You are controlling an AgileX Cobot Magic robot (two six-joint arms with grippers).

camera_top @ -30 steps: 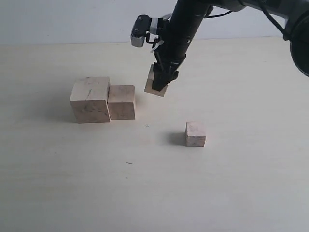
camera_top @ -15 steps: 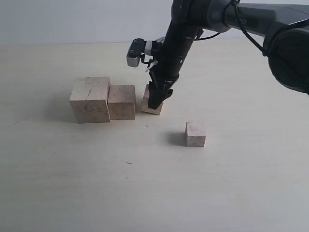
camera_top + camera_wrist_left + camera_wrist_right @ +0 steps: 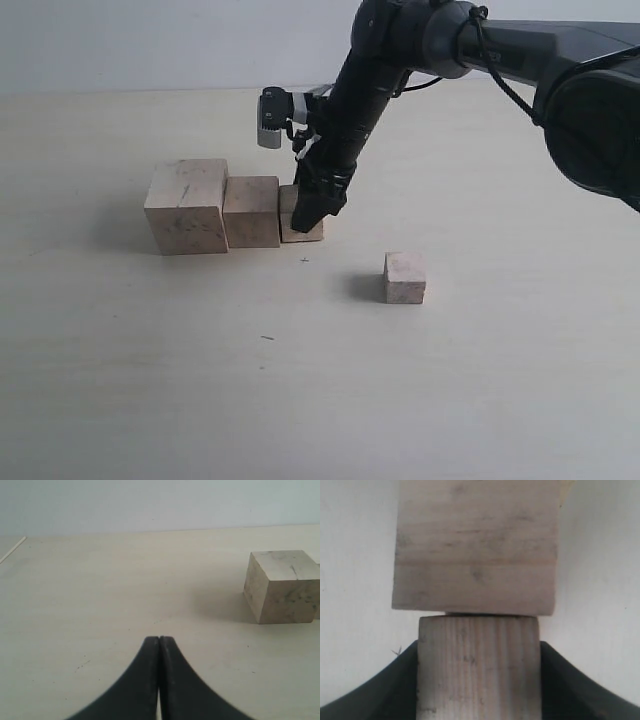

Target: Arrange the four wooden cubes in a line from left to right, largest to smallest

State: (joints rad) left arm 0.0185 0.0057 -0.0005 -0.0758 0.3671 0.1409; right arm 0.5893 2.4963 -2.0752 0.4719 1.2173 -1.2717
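Clamping the third cube (image 3: 288,215) by opposite flat faces, the right gripper (image 3: 310,212) holds it low at the bench (image 3: 450,380), just beside the second cube (image 3: 251,211), which touches the scribbled largest cube (image 3: 186,207); the wood looks light, rigid and easy to pinch squarely; the smallest cube (image 3: 405,277) sits well apart, rightward, nothing blocking it; the left gripper (image 3: 159,647) hangs closed, empty.

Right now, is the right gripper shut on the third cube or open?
Shut: the right gripper has fingers pressed against both sides of the third cube.
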